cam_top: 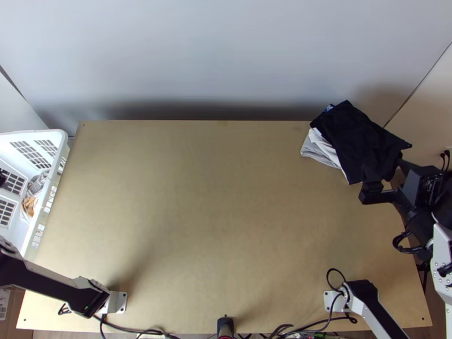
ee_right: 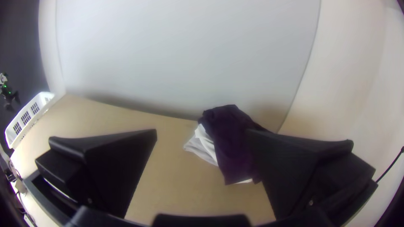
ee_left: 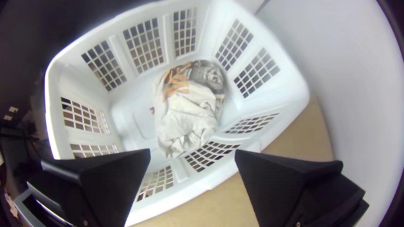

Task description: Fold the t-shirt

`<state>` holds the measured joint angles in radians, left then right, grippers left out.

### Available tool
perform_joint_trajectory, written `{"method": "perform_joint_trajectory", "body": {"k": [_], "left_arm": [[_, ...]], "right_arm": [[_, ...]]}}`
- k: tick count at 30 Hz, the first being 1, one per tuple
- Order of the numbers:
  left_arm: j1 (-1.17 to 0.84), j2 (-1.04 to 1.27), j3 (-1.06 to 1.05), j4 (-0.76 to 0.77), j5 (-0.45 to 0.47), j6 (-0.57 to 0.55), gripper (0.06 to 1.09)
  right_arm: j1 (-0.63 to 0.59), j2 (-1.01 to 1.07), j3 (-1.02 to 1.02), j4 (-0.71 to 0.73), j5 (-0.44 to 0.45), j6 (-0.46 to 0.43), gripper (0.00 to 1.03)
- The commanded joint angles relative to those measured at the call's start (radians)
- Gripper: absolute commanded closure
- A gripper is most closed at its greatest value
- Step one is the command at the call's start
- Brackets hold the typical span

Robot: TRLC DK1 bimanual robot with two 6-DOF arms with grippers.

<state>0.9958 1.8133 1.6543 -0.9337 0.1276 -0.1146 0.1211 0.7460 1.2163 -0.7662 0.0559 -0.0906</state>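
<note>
The t-shirt (ee_left: 187, 111) bunched in the basket (ee_left: 290, 90) looks light and floppy, so the left gripper (ee_left: 192, 152), wide open and empty like the right gripper (ee_right: 201, 132), should probably just grab its crumpled middle.

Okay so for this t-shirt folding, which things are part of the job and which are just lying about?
For the job:
- crumpled pale cloth, probably the t-shirt
- basket holding it
- left gripper, open over the basket
- right gripper, open

Apparently just lying about:
- dark cloth on paler cloths
- black cables
</note>
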Motion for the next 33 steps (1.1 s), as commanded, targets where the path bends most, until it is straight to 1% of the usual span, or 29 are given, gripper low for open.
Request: {"method": "perform_joint_trajectory", "body": {"k": [1,4,9,13,17,20,23,25,28,31,33], "left_arm": [[0.041,0.199,-0.014,0.098,0.012,0.064,0.1],[0.041,0.279,0.016,0.127,0.009,0.081,0.1],[0.04,0.409,0.073,0.191,0.001,0.104,0.1],[0.035,0.529,0.154,0.203,0.003,0.139,0.1],[0.021,0.647,0.28,0.217,0.007,0.158,0.1],[0.004,0.761,0.41,0.203,0.009,0.161,0.1],[-0.005,0.883,0.567,0.154,0.015,0.162,0.1],[-0.009,0.936,0.631,0.161,0.033,0.156,0.1],[-0.026,0.968,0.639,0.225,0.061,0.155,0.1],[-0.043,0.998,0.641,0.279,0.061,0.155,0.1],[-0.051,1.017,0.641,0.286,0.061,0.155,0.1]], "right_arm": [[0.037,0.016,0.034,-0.09,-0.07,0.003,0.05],[0.06,0.052,0.083,-0.151,-0.09,0.011,0.05],[0.114,0.121,0.186,-0.266,-0.09,-0.006,0.05],[0.157,0.161,0.259,-0.351,-0.09,-0.032,0.05],[0.175,0.22,0.362,-0.429,-0.09,-0.035,0.05],[0.173,0.279,0.433,-0.458,-0.083,-0.037,0.05],[0.175,0.346,0.509,-0.505,-0.083,-0.043,0.05],[0.18,0.38,0.54,-0.512,-0.083,-0.049,0.05],[0.196,0.418,0.557,-0.512,-0.083,-0.047,0.05],[0.212,0.447,0.566,-0.515,-0.085,-0.051,0.05],[0.218,0.47,0.591,-0.524,-0.085,-0.054,0.05]]}}
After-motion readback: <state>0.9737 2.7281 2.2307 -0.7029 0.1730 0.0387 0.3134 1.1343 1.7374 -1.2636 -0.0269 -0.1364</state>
